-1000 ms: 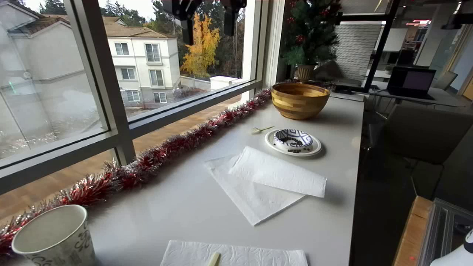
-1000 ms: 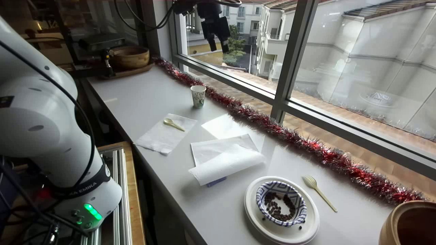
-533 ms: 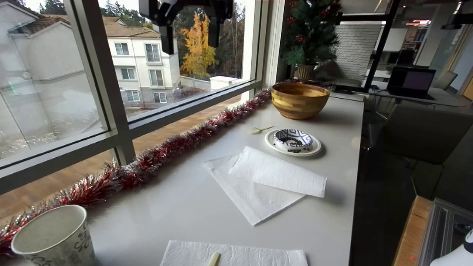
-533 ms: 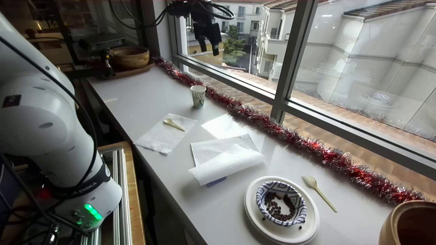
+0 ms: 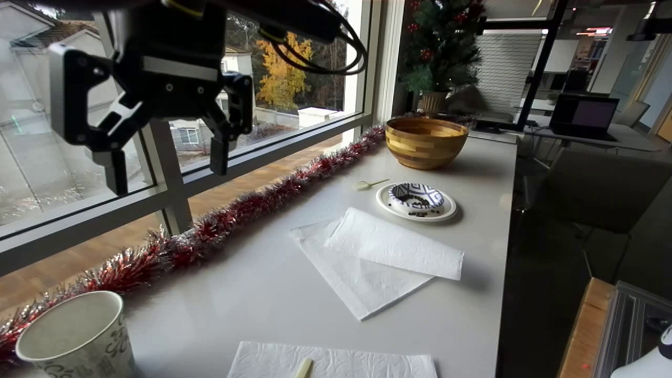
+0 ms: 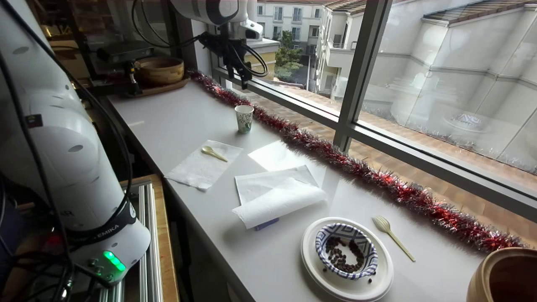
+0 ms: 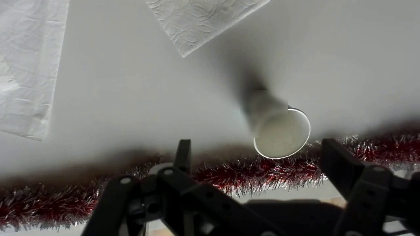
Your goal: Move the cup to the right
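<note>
We brought the tool, jaws parted and empty, down nearer the cup, so a grasp seemed next

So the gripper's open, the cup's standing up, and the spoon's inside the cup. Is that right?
Not quite: the spoon isn't inside the cup. It lies on a napkin, as an exterior view shows. The rest is right: the gripper is open and the cup stands upright.

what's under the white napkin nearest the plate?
In an exterior view, a strip of something blue pokes out from under one edge of the napkin. The rest is covered, so I can't tell what it is or whether anything else lies there.
</note>
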